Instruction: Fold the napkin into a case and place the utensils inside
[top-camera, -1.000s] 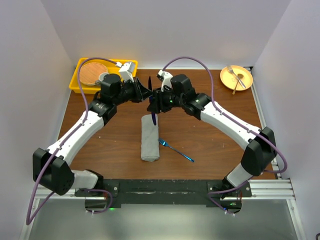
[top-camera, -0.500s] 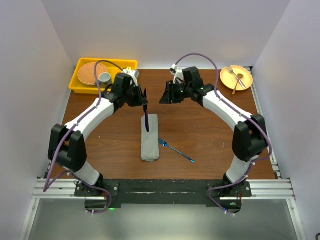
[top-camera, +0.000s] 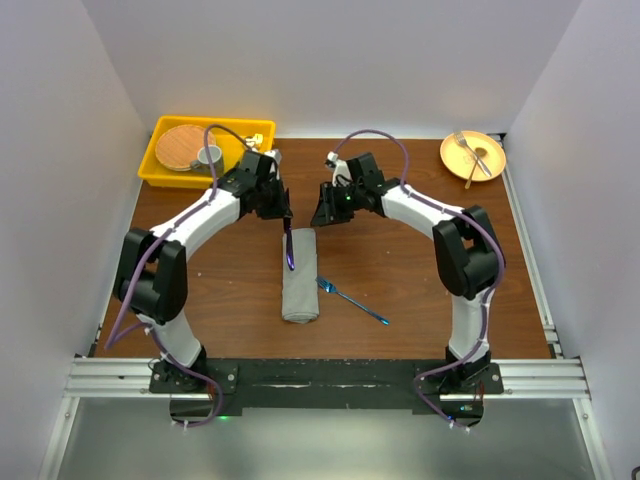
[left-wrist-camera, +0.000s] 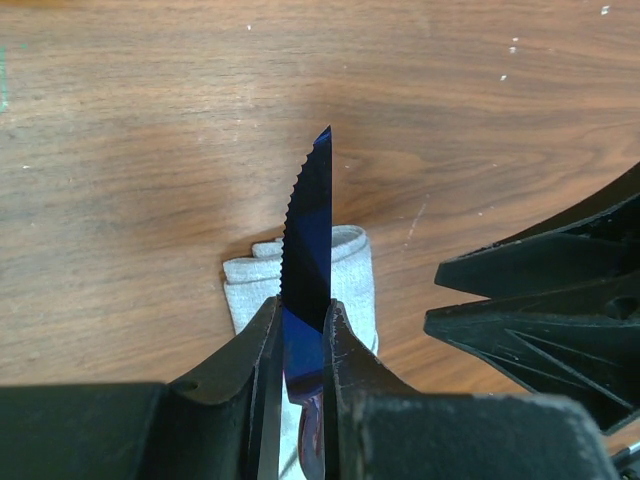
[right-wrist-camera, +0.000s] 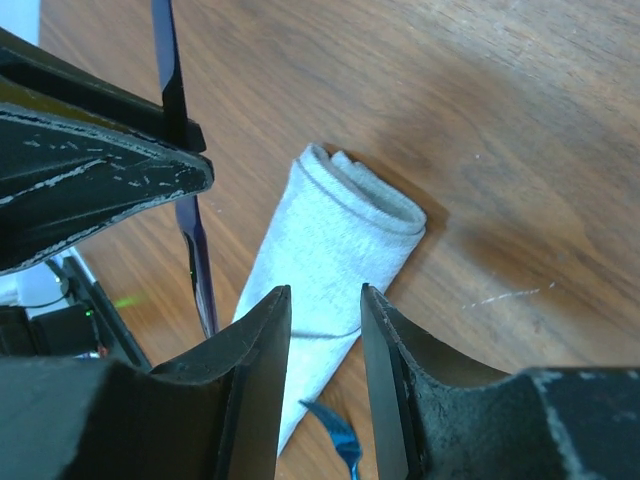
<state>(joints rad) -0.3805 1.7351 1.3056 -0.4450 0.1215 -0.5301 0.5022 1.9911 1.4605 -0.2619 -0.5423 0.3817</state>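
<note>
One knife above case's far edge

Glossy blue knife, matt cloth napkin, smooth grained wooden table.

My left gripper hides the handle of the knife and the near part of the case. In my right wrist view the bottom edge cuts off the fork, leaving one blue end.
</note>
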